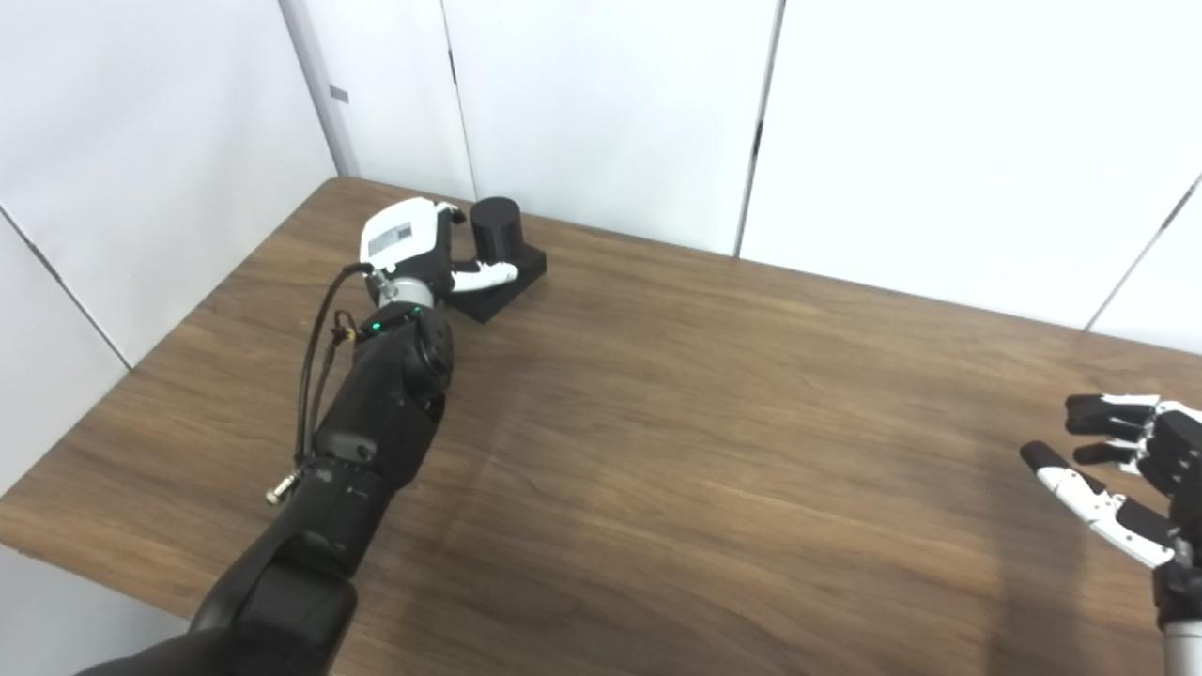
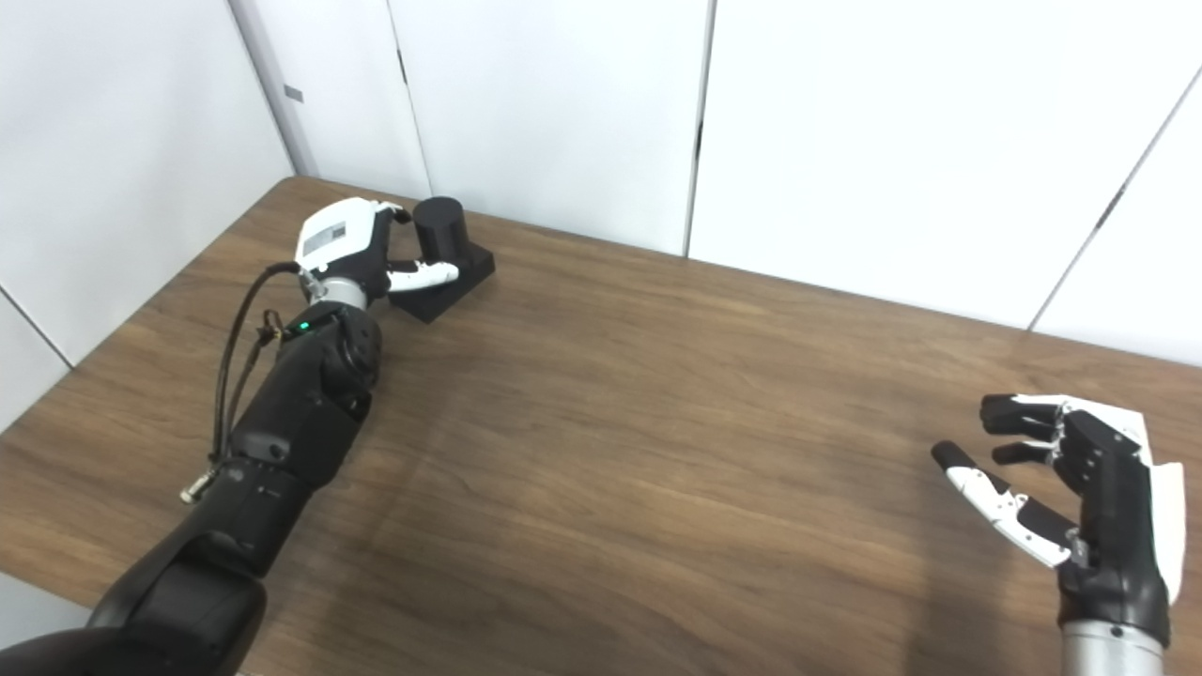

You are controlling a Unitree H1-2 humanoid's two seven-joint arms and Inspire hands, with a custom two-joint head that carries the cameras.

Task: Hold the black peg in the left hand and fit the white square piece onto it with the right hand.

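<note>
Black peg (image 1: 495, 228) partly hidden behind left hand (image 1: 413, 249).

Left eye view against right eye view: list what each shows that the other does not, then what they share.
Only the left eye view: more of the wall panel left of the table; it crops the right hand at the picture's edge.
Only the right eye view: the whole right hand, back and wrist included.
Both: the left hand at the black peg on its square base, far left on the wooden table; whether it grips is unclear. The right hand is open and empty. No white square piece shows.
</note>
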